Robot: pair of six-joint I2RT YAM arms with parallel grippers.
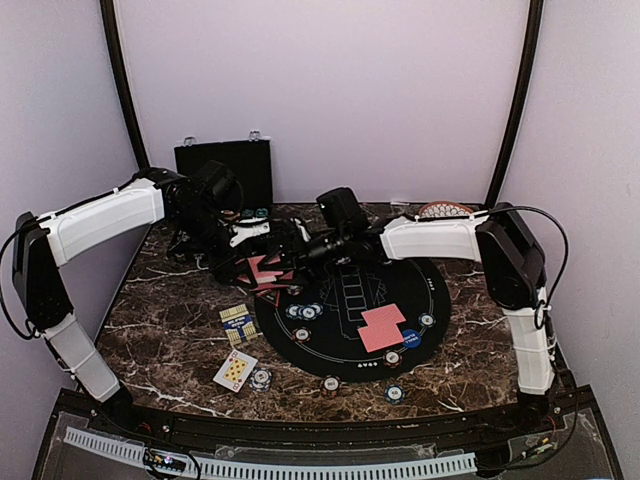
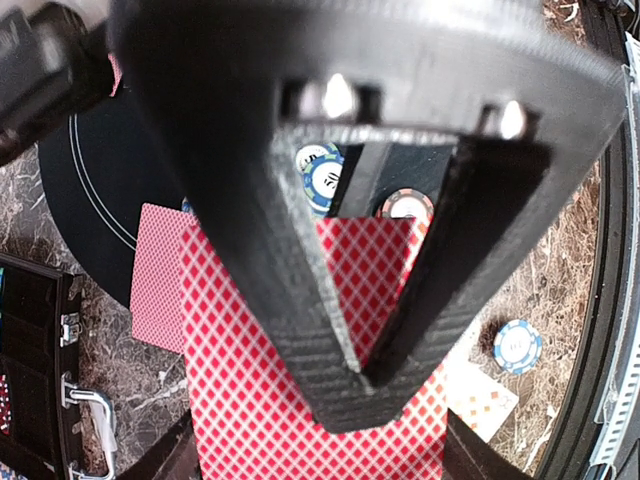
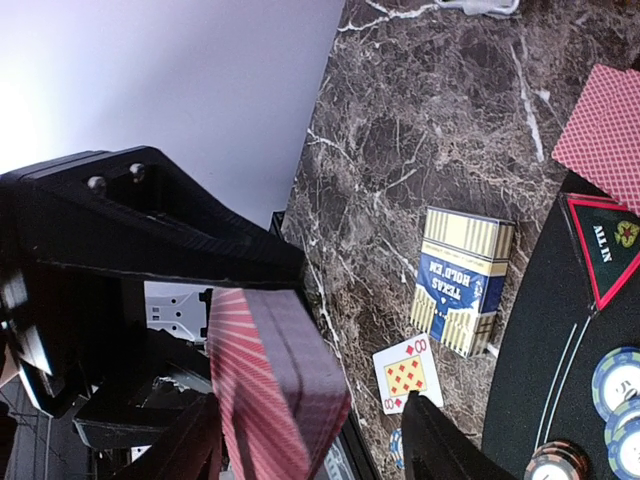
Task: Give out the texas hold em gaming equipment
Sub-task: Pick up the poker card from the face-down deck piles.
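In the left wrist view, the left gripper (image 2: 320,455) is clamped across the width of a deck of playing cards (image 2: 250,380) with red diamond-patterned backs, one finger at each long edge. A black triangular finger (image 2: 300,320) of the other arm reaches over the top card. At the left edge lies the black hinged chip case (image 2: 40,400) with metal latches and a handle. Its contents cannot be made out. On the round black felt mat (image 2: 90,190) lie loose red-backed cards (image 2: 155,275) and blue-and-white striped chips (image 2: 325,175).

In the right wrist view, the right gripper (image 3: 312,445) stands partly open astride the deck, which shows edge-on as a thick stack. A gap separates one finger from the deck, so nothing is gripped. On the brown marble tabletop (image 3: 420,130) lies a blue-and-yellow card box (image 3: 465,290) printed TEXAS HOLD'EM, its contents hidden. Just beside it is a face-up diamonds card (image 3: 405,375).

In the top view, the case lid stands upright at the back wall. A patterned round plate (image 1: 445,209) sits back right, half hidden behind the right arm. Both grippers meet at the mat's back-left rim. Chips dot the mat's near rim, and a blue round button disc (image 1: 410,338) lies beside the loose cards.
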